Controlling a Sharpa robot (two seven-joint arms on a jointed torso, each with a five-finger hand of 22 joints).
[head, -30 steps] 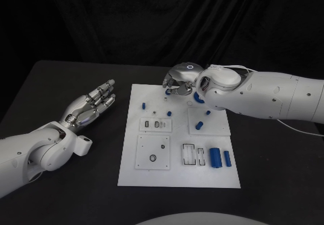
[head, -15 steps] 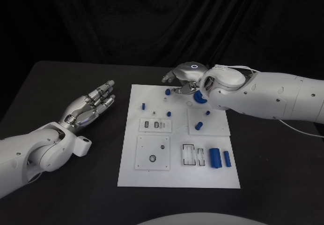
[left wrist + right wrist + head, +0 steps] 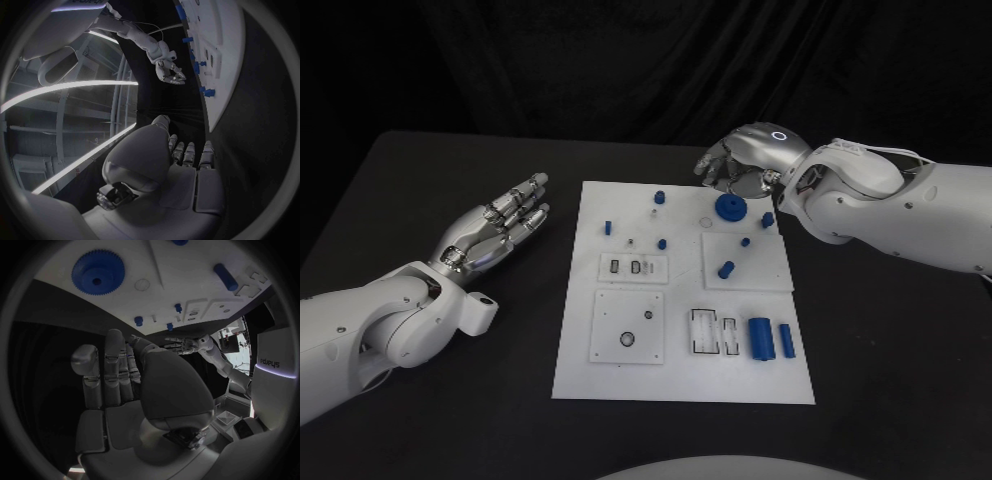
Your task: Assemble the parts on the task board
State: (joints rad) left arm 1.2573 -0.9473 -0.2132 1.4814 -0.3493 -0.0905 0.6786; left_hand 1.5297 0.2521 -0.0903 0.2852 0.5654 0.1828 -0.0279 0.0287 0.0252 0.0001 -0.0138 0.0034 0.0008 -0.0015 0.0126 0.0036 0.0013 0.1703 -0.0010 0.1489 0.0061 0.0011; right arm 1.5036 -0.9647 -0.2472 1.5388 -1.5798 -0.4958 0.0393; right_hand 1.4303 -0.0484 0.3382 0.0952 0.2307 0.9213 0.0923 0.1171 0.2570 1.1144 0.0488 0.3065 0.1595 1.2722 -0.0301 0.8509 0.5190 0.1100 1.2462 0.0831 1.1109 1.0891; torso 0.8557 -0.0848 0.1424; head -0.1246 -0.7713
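The white task board [image 3: 678, 375] lies in the middle of the table. A blue gear [image 3: 730, 208] [image 3: 97, 271] sits near its far right corner, with small blue pegs [image 3: 656, 198] [image 3: 139, 320] around it. Two blue cylinders [image 3: 760, 337] lie at the near right. My right hand [image 3: 740, 165] [image 3: 115, 375] hovers over the far right corner of the board, just beyond the gear, holding nothing, its fingers curled in toward the thumb. My left hand [image 3: 502, 220] [image 3: 187, 152] is held palm sideways, thumb side up, over the table left of the board, fingers apart and empty.
Raised white plates [image 3: 629, 325] with slots and holes sit on the near half of the board. A blue peg [image 3: 726, 268] lies on the square plate at the right. Black table [image 3: 459, 420] surrounds the board on all sides.
My right hand has moved right and back from the peg at the board's far edge, uncovering the blue gear. My left hand has not moved.
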